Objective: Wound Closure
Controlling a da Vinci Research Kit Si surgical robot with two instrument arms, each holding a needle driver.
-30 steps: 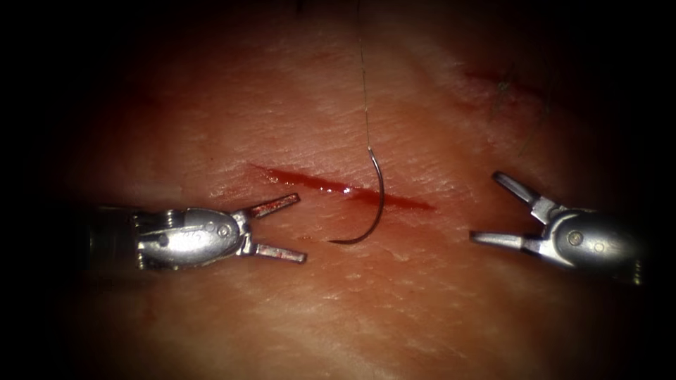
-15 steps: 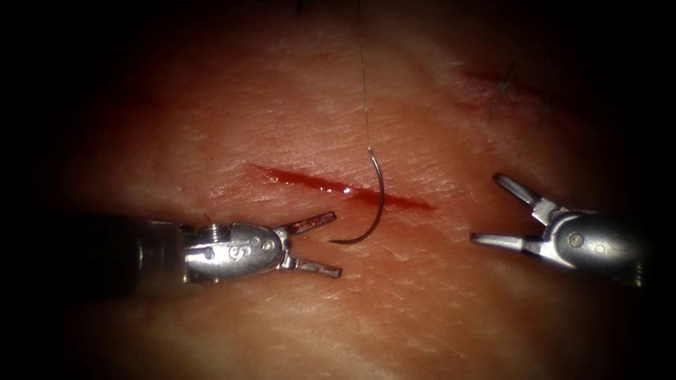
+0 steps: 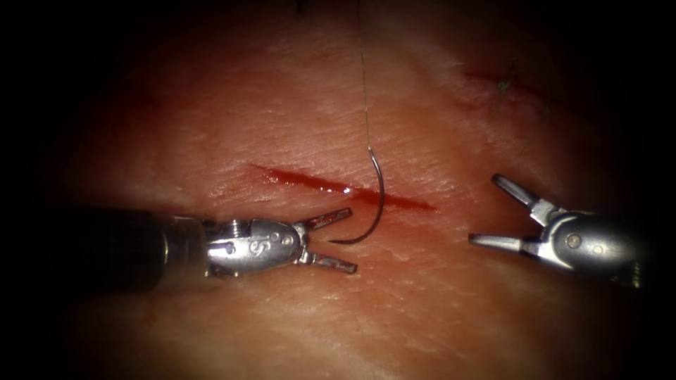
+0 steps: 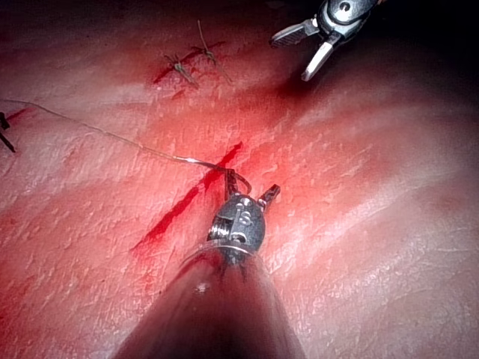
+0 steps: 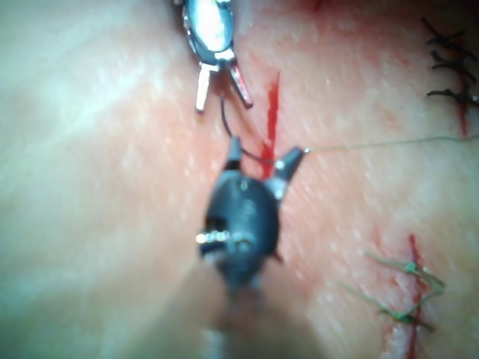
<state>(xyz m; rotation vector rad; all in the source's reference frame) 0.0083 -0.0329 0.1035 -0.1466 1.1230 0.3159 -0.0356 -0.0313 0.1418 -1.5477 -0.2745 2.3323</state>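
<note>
Red cut (image 3: 338, 186) on pink tissue (image 3: 296, 119); dark needle (image 3: 373, 204).

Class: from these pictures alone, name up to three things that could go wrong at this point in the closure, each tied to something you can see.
1. The needle lies loose across the cut, held by neither tool; a nudge could shift it.
2. The left tool, jaws open, brackets the needle's point; closing there could blunt the tip.
3. The thread trails away over the tissue and could snag. The right tool sits open, holding nothing.
</note>
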